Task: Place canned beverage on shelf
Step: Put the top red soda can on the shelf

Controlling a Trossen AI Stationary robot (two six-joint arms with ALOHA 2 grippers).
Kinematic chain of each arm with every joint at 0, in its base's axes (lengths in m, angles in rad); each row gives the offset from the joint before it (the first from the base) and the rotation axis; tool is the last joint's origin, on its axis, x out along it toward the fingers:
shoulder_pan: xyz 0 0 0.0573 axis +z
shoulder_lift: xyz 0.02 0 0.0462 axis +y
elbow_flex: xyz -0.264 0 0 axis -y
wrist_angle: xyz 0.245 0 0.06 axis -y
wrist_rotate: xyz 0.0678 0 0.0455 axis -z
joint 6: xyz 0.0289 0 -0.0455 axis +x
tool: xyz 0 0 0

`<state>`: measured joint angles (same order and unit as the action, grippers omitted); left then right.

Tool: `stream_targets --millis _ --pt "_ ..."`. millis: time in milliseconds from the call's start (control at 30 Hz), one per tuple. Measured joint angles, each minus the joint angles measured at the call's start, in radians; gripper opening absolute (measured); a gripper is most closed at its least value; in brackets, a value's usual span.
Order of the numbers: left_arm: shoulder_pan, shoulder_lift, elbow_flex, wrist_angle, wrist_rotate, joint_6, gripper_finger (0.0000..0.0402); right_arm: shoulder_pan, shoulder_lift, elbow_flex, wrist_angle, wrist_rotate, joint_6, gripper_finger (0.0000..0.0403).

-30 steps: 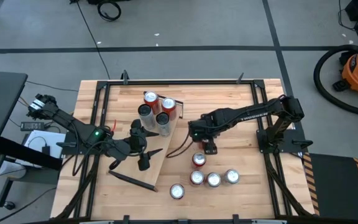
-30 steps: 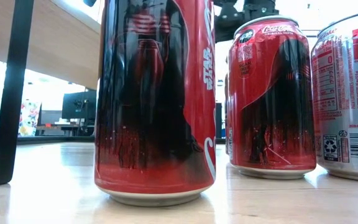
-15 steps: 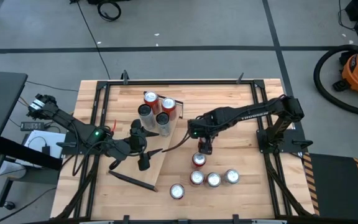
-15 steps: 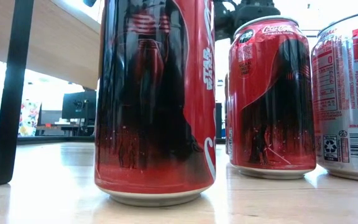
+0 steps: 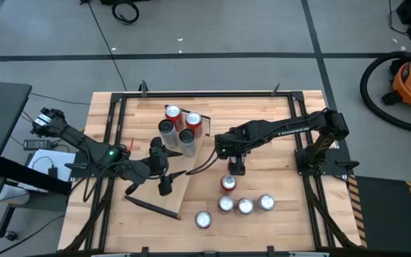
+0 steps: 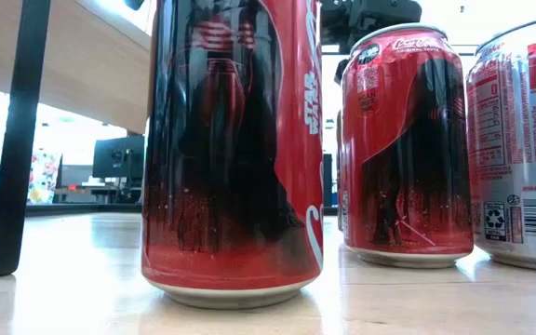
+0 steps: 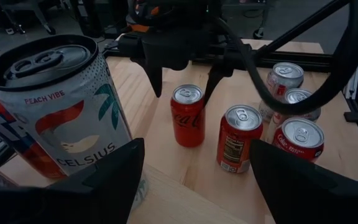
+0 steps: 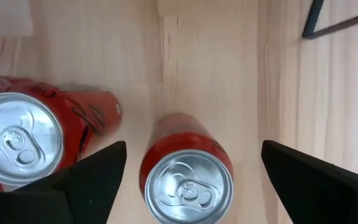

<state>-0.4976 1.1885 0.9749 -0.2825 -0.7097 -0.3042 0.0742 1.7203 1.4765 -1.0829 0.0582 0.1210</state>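
- The right gripper (image 5: 238, 170) hung above the slim red aluminium can (image 5: 227, 183) at the head of the loose cluster of cans, with its dark fingers (image 8: 92, 180) spread wide and nothing between them.
- In the right wrist view that red can (image 8: 187, 168) stood upright, centred in the gap between the fingers, with a second red can (image 8: 27, 140) just beside it.
- The long pale wood shelf plank (image 5: 184, 187) lay slanted on the butcher-block bench (image 5: 262, 107), to the left of the target can and apart from it; four cans (image 5: 179, 126) already stood at its far end.
- The left gripper (image 5: 164, 173) waited over the shelf, near the four standing cans, with its fingers apart and empty; a white Celsius can (image 7: 67, 106) stood close before it.
- Judged from this, the step in hand was the approach to the next pick.
- The next move would call for a straight descent over the can, and a closure low enough on its body to hold it without nudging the neighbouring can.
- Three more cans (image 5: 245, 205) sat in a row just beyond the target, and a fifth (image 5: 203, 218) stood apart from them, nearer the shelf's dark end bar (image 5: 152, 208).
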Motion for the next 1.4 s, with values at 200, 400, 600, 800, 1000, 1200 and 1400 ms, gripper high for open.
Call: stream_targets --millis 200,400,600,800,1000,1200,1400 --pt "0.000 0.000 0.000 0.000 0.000 0.001 0.0302 0.020 0.000 0.000 -0.012 0.001 -0.250 0.0386" --pt "0.000 0.000 0.000 0.000 0.000 0.001 0.0302 0.038 -0.002 -0.019 -0.048 0.024 -0.391 0.0378" --pt "0.000 0.000 0.000 -0.004 0.000 0.005 0.0302 0.038 -0.002 -0.098 -0.045 0.056 -0.480 0.0375" --pt "0.000 0.000 0.000 -0.004 0.000 0.004 0.0302 0.038 -0.002 -0.147 -0.003 0.059 -0.478 0.0361" --pt "0.000 0.000 0.000 -0.003 0.000 0.004 0.0302 0.042 -0.002 -0.154 0.054 0.022 -0.345 0.0318" --pt "0.000 0.000 0.000 -0.003 0.000 0.004 0.0302 0.041 -0.002 -0.154 0.058 0.016 0.142 0.0326" --pt "0.000 0.000 0.000 -0.002 0.000 -0.001 0.0302 0.045 0.000 -0.157 0.063 -0.015 0.274 0.0366"
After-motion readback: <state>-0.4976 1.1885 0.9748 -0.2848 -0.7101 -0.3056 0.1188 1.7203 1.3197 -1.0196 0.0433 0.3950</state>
